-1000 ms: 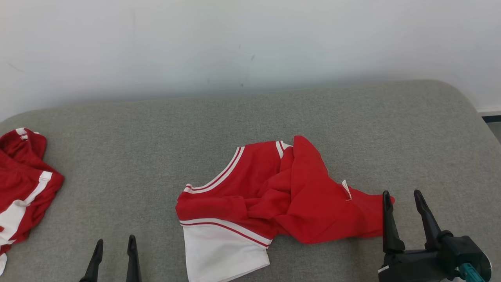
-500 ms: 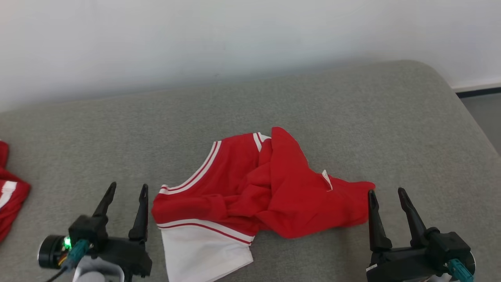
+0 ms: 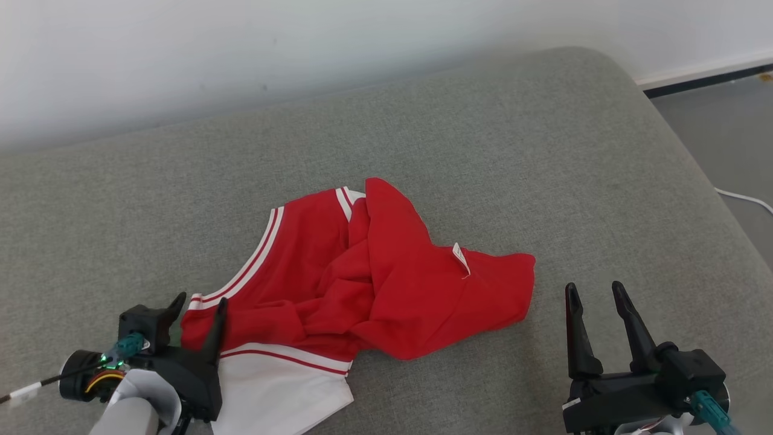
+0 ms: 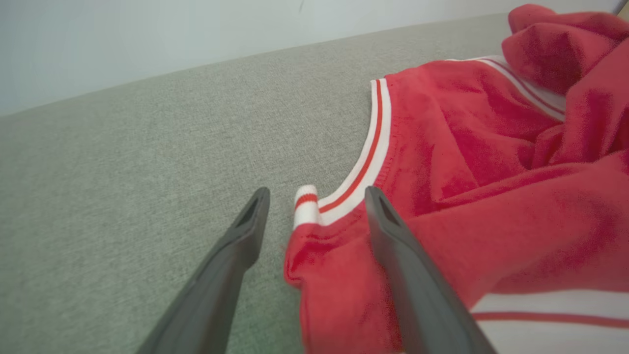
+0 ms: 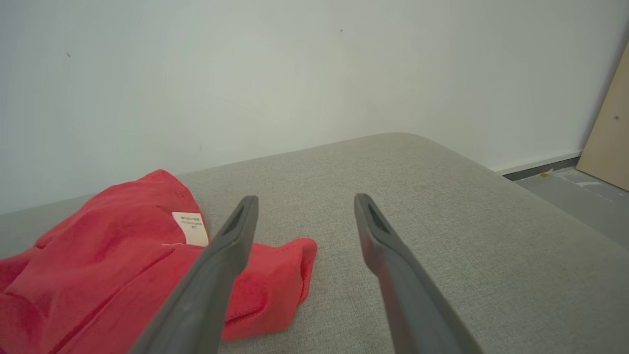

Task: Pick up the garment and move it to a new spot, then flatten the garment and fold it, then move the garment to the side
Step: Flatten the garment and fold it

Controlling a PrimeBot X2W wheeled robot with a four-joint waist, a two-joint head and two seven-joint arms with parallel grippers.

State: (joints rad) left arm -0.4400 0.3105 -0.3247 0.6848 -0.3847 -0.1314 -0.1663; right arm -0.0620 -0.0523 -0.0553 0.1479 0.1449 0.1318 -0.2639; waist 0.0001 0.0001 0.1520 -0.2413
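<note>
- Head view: the red-and-white garment (image 3: 362,284) lies crumpled in the middle of the grey cushion (image 3: 483,151). Its long axis runs across the robot, from a white panel at the near left to a red corner at the right.
- Head view: the left gripper (image 3: 201,300) is at the garment's left edge, fingers spread, with one finger over the red cloth. The right gripper (image 3: 593,289) also stands wide apart and holds nothing. It sits beside the garment's right end, with bare cushion between them.
- Left wrist view: the left gripper (image 4: 318,191) straddles the striped trim corner (image 4: 305,204), which sits between the parted fingers. The rest of the garment (image 4: 467,196) spreads away to that view's right. Nothing is pinched yet.
- Right wrist view: the right gripper (image 5: 305,198) points at bare cushion and the wall. The garment (image 5: 123,236), with its white label (image 5: 189,228), lies ahead and to the left of the fingers, and its red corner ends near the left finger.
- Judgement: the left arm is the nearer one and looks ready to close on the trim. The right arm would need to shift left and forward to reach the red corner.
</note>
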